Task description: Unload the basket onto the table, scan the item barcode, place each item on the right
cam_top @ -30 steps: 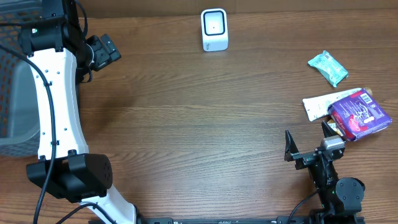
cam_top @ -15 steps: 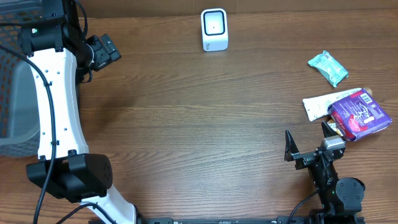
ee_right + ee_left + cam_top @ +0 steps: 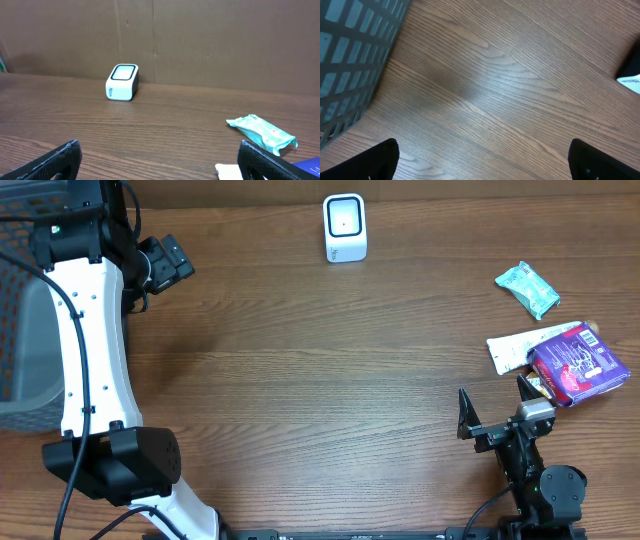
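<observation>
The white barcode scanner (image 3: 345, 227) stands at the table's far middle, and the right wrist view shows it upright (image 3: 122, 82). Items lie at the right: a teal packet (image 3: 528, 289) (image 3: 262, 133), a flat white packet (image 3: 520, 346) and a purple packet (image 3: 577, 363) lying on it. My right gripper (image 3: 493, 402) (image 3: 160, 150) is open and empty, just left of the purple packet and near the front edge. My left gripper (image 3: 482, 147) is open over bare wood at the far left, holding nothing.
A grey mesh basket (image 3: 20, 330) (image 3: 350, 60) stands at the left edge, close to the left gripper. The white left arm (image 3: 95, 370) reaches along the left side. A brown cardboard wall (image 3: 200, 40) rises behind the scanner.
</observation>
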You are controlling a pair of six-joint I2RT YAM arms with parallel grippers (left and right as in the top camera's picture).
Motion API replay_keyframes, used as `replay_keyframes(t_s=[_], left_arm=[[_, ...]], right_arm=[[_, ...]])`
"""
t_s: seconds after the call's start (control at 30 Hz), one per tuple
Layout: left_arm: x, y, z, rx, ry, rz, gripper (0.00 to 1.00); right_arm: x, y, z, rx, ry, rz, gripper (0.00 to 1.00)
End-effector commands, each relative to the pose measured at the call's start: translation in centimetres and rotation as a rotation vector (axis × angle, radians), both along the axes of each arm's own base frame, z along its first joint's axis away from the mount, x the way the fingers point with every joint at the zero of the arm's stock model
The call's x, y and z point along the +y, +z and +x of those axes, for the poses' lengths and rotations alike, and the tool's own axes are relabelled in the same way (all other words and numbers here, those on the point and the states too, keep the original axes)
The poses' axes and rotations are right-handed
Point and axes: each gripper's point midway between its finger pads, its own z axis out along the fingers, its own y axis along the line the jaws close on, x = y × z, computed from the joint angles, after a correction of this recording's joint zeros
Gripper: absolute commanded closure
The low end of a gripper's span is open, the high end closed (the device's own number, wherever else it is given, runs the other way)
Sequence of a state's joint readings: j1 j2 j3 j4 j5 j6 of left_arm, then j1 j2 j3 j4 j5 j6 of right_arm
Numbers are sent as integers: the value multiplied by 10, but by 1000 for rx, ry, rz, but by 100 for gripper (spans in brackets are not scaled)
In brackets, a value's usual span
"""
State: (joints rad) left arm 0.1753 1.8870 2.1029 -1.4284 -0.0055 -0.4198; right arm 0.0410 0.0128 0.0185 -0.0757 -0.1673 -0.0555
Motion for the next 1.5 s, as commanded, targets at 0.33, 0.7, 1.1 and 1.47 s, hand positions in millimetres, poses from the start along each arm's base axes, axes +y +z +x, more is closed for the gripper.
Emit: replay_keyframes(t_s=[0.33, 0.7, 1.1, 1.47], left_arm=[[-86, 115, -25, -561, -379, 276, 0], [-90, 55, -99, -913, -415, 321, 1], [-54, -51, -143, -1069, -272, 401, 0], [-42, -93, -157, -1028, -287, 511, 0]], right_arm=[[-1, -1, 0, -5, -5, 5, 0], [-1, -1, 0, -5, -5, 5, 0], [-1, -1, 0, -5, -5, 5, 0], [-1, -1, 0, -5, -5, 5, 0]])
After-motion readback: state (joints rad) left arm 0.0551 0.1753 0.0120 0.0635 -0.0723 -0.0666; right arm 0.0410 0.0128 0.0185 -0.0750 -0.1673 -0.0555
